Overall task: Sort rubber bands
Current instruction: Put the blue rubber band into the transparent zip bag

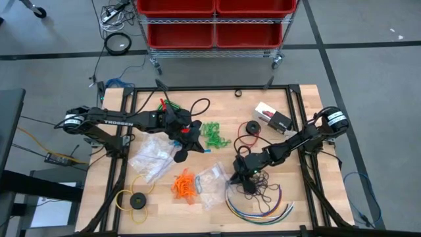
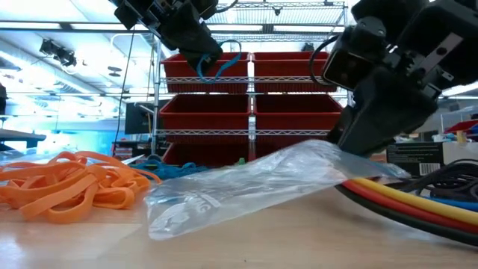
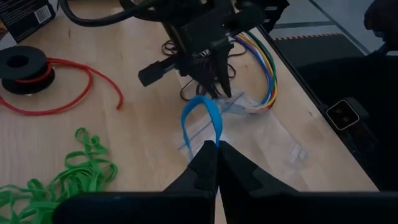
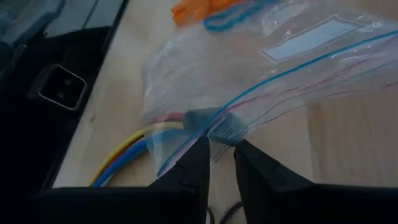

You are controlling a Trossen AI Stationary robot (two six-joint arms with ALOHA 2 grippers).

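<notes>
Holding a thin blue rubber band loop (image 3: 200, 118) clamped in its tips, the left gripper (image 3: 216, 147) hangs above the surface. The clear zip-top plastic bag (image 3: 252, 127) lies just ahead and below, its mouth pinched by the right gripper (image 4: 222, 144).

Counts: 2 robot arms, 2 grippers. Rubber bands: 1 green bunch (image 1: 212, 135), 1 orange bunch (image 1: 185, 185), 1 blue band (image 3: 201, 118) pinched between left gripper (image 3: 217, 148) jaws. 2 clear plastic bags: one (image 1: 152, 155), another (image 1: 212, 183) at right gripper (image 4: 221, 144) jaws. 1 multicoloured cable bundle (image 1: 260, 204).
</notes>
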